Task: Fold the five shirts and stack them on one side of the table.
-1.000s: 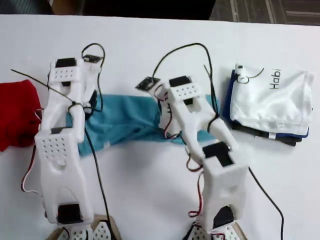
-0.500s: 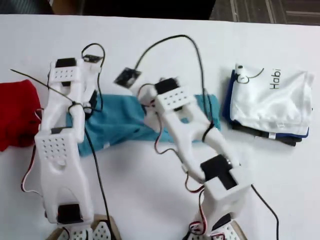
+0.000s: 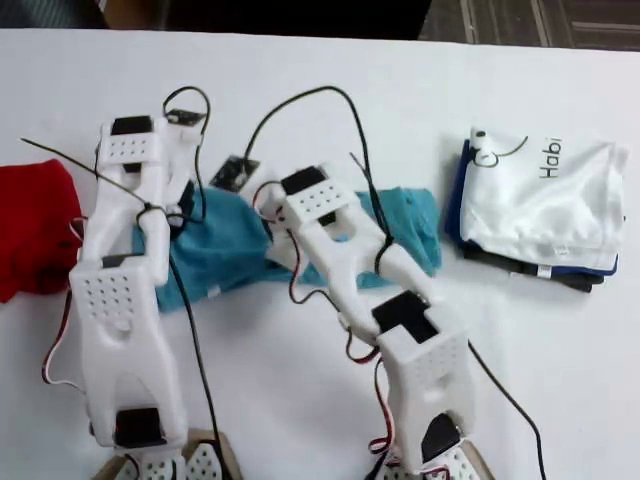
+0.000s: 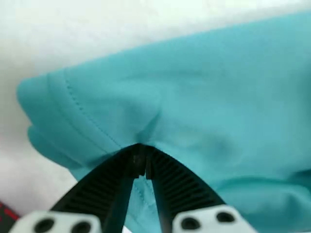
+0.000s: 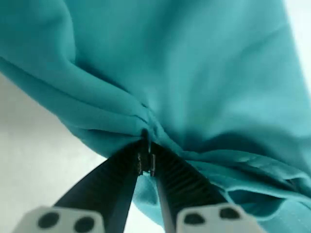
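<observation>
Teal shirt lies in a rumpled band across the middle of the table, running under and between both arms, not yet flat or squared. Your left gripper is clenched on it, jaws pinched together over a small tuck of cloth just beside a stitched hem. Your right gripper is likewise closed tight on a bunched ridge of the same shirt, with creases fanning out from the pinch. Both arms have hold of the cloth, and the stretch between them is slack and wrinkled. Tally from the high view: a stack of folded shirts sits at the right side of the table, well apart from the arms. It has a white one on top and blue and dark edges showing beneath. It looks like three, though you cannot count the layers with certainty. Red shirt is heaped at the left edge, near the left arm; it appears unfolded and untouched. Judgement: somewhat past halfway. Teal reads as the fourth shirt, partway through its fold. It needs the fold finished and flattened, then a carry onto the stack. Red remains whole work: spread, fold, stack.
</observation>
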Motion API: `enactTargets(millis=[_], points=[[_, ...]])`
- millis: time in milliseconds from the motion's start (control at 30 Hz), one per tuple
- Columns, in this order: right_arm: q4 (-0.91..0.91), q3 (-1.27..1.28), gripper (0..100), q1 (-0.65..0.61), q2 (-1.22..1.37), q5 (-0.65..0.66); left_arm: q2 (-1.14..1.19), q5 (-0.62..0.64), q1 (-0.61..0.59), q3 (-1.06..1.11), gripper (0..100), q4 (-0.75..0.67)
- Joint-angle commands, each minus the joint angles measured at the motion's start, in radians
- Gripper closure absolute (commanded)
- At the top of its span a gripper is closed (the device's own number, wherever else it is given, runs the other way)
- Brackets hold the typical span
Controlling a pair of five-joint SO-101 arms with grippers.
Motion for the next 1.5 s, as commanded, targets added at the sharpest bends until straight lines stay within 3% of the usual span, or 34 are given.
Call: enactTargets(millis=[0,200,467,900,1200,1467], points=[[0.070,-0.032,97.8,-0.027,-0.005,-0.008,0.011,0.008,0.003,-0.007,97,-0.052],[0.162,-0.034,97.8,-0.044,-0.010,0.000,0.011,0.006,0.003,-0.007,97,-0.052],[0.102,-0.133,97.8,-0.044,-0.124,-0.006,0.011,0.006,0.003,-0.007,97,-0.052],[0.076,-0.285,97.8,-0.048,0.114,-0.084,0.011,0.008,0.003,-0.007,97,-0.052],[0.196,-0.279,97.8,-0.176,0.122,-0.084,0.008,0.009,0.002,-0.007,97,-0.064],[0.203,-0.285,97.8,-0.153,0.110,-0.081,0.008,0.009,0.002,-0.007,97,-0.066]])
